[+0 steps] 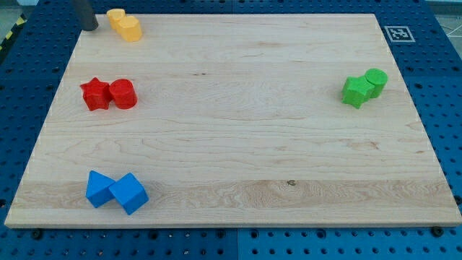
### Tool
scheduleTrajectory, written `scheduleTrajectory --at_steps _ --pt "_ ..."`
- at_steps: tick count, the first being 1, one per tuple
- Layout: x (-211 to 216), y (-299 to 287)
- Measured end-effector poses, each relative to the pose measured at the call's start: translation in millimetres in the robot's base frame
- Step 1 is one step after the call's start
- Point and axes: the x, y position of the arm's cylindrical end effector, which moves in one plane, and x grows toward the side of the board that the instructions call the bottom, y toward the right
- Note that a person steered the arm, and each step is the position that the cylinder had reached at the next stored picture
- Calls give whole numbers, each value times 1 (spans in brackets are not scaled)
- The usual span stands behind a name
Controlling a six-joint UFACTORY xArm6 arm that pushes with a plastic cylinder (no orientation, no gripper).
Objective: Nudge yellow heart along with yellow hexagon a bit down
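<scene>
A single view is given, so no part of the scene is shared between cameras; the wooden board [238, 123] is seen from above and from its near edge, tilted downward toward the far side; nearly the whole board is taken in, from a moderate height; the far left corner, where my tip [89, 27] is cut by the frame, is perhaps least clearly shown.

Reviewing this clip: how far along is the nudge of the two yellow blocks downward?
Nothing looks done: the yellow heart and yellow hexagon sit touching at the board's top edge, upper left. In hand: my tip stands just to the view's left of the pair, apart from them. Left: getting above them and pushing both a bit down.
</scene>
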Motion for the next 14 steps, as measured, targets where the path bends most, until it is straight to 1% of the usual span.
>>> scheduleTrajectory --at_steps 3,7,8,9,10,12,13,14 --pt "2 2" --pt "25 2" --pt "26 -3" --pt "-5 -8" --pt "-21 -4" --pt "-22 13" --pt "-8 42" --pt "37 81"
